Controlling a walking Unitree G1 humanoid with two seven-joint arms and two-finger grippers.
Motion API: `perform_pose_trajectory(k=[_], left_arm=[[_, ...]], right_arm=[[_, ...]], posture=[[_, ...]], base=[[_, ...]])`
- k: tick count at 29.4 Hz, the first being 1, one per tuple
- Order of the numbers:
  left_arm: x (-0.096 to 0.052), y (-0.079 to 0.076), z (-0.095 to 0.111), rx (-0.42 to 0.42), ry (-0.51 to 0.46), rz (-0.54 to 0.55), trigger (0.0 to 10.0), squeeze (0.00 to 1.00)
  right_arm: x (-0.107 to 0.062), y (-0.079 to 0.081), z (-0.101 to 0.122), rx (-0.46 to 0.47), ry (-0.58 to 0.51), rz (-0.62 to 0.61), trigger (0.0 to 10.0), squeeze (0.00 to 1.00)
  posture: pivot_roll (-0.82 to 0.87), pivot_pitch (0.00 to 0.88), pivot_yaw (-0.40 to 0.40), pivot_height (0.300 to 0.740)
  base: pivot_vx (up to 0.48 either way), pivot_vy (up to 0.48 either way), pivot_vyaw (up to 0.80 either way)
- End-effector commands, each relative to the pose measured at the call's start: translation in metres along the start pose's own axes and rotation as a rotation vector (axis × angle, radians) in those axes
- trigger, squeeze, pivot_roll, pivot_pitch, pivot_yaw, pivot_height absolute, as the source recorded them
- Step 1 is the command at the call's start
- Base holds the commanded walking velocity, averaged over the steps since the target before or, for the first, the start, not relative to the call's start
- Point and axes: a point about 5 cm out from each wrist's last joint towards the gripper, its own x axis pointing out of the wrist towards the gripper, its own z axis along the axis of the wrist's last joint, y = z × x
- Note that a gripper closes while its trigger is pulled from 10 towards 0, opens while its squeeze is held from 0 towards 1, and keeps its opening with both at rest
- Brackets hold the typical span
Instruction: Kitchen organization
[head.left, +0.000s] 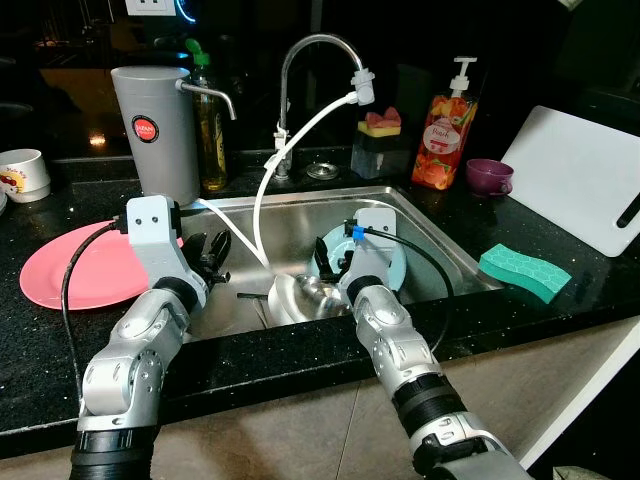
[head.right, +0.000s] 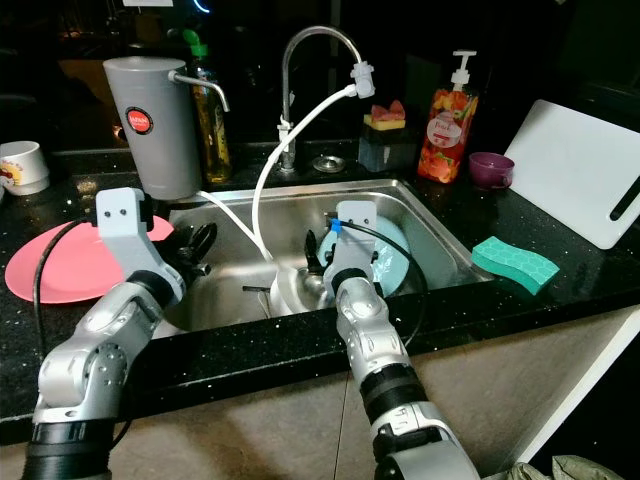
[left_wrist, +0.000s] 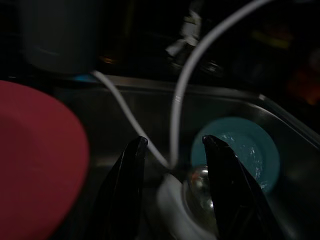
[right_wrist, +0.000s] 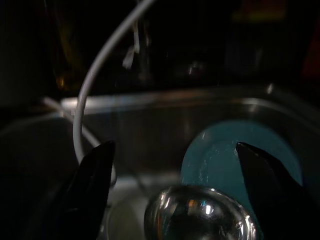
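Both arms reach into the sink (head.left: 440, 240). A teal plate (right_wrist: 220, 150) leans tilted against its right wall, beside a white bowl (head.left: 290, 298) with a shiny metal bowl against it. The right gripper (right_wrist: 175, 165) gapes wide over the metal bowl, empty; the left gripper (left_wrist: 172, 150) hangs open, empty.

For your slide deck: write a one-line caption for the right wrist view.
Open right gripper hovers over a shiny metal bowl in the sink, teal plate behind.
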Motion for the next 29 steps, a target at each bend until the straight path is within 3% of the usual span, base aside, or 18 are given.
perform_pose_trajectory(k=[1, 12, 14, 15, 17, 22, 29], left_arm=[[0.003, 0.005, 0.001, -0.010, 0.016, 0.053, 10.0, 0.00], [0.001, 0.010, 0.012, 0.003, -0.013, 0.080, 10.0, 0.00], [0.002, 0.013, 0.014, 0.011, -0.020, 0.103, 10.0, 0.00], [0.003, 0.019, 0.017, 0.017, -0.030, 0.137, 10.0, 0.00], [0.003, 0.019, 0.017, 0.017, -0.030, 0.137, 10.0, 0.00], [0.006, 0.058, 0.033, -0.008, -0.060, 0.322, 10.0, 0.00], [0.004, 0.079, 0.043, -0.025, -0.078, 0.423, 10.0, 0.00]], right_arm=[[-0.004, -0.003, 0.011, -0.030, -0.069, -0.010, 10.0, 1.00], [-0.031, -0.009, 0.038, -0.107, -0.224, -0.009, 10.0, 1.00], [-0.034, -0.009, 0.040, -0.123, -0.239, -0.007, 10.0, 0.94], [-0.037, -0.009, 0.043, -0.142, -0.258, -0.004, 10.0, 0.00], [-0.037, -0.009, 0.043, -0.142, -0.258, -0.004, 10.0, 0.00], [-0.046, -0.017, 0.061, -0.273, -0.338, -0.024, 10.0, 0.00], [-0.047, -0.018, 0.063, -0.257, -0.302, 0.004, 10.0, 0.00]], posture=[[0.12, 0.103, -0.064, 0.740], [0.10, 0.104, -0.055, 0.740], [0.10, 0.105, -0.053, 0.740], [0.09, 0.107, -0.051, 0.740], [0.09, 0.107, -0.051, 0.740], [0.09, 0.109, -0.048, 0.740], [0.09, 0.109, -0.048, 0.740]], base=[[0.000, 0.000, 0.00], [0.000, 0.000, 0.00], [0.000, 0.000, 0.00], [0.000, 0.000, 0.00], [0.000, 0.000, 0.00], [0.000, 0.000, 0.00], [0.000, 0.000, 0.00]])
